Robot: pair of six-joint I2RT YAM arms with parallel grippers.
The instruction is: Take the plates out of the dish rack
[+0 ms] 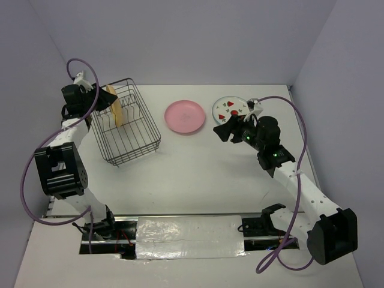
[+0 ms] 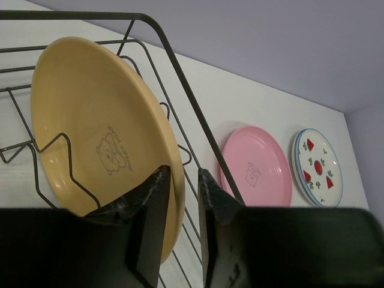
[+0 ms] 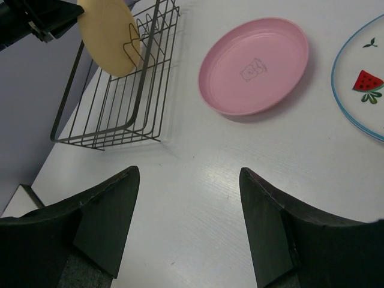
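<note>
The yellow-orange plate (image 1: 118,108) stands on edge in the dark wire dish rack (image 1: 129,144) at the left. My left gripper (image 1: 108,96) is at its top. In the left wrist view the gripper (image 2: 184,174) straddles the plate's rim (image 2: 90,120) with the jaws narrowly apart; a gap shows beside the right finger. The pink plate (image 1: 185,116) and the white plate with red marks (image 1: 231,108) lie flat on the table right of the rack. My right gripper (image 1: 223,133) is open and empty, hovering over the table (image 3: 189,171) near these two plates.
The rack's top wire (image 2: 180,90) runs just right of my left fingers. The right wrist view shows the rack (image 3: 108,129), yellow plate (image 3: 111,36), pink plate (image 3: 255,66) and white plate (image 3: 366,90). Walls close off the table's back and sides.
</note>
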